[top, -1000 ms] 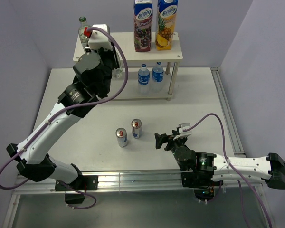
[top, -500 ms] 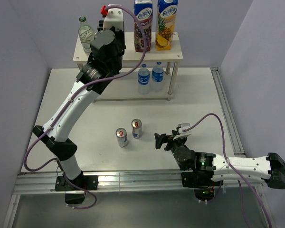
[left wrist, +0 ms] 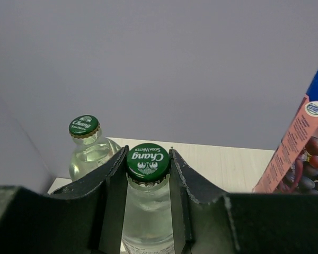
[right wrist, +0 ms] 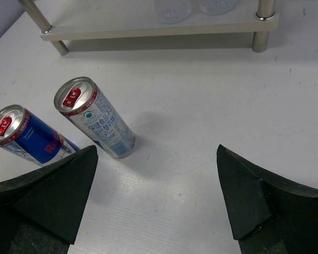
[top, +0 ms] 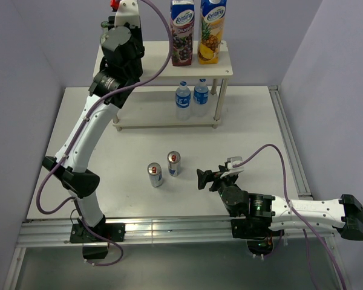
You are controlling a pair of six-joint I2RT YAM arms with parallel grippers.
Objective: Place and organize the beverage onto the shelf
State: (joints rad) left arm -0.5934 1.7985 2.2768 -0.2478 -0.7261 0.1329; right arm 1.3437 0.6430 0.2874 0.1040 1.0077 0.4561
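Note:
My left gripper is shut on the neck of a clear glass bottle with a green cap, over the left end of the shelf's top board. A second green-capped glass bottle stands just behind it to the left. From above, the left arm's wrist hides the held one and most of the second. Two blue-capped water bottles stand on the lower tier. Two silver-blue-red cans stand on the table. My right gripper is open and empty, just right of the cans.
Two tall juice cartons stand on the shelf's top board, right of my left gripper; the purple one shows in the left wrist view. A wall is close behind the shelf. A metal rail runs along the table's right edge.
My left arm has swung from in front of the shelf back and left over the top tier, carrying the glass bottle. The right arm has not moved.

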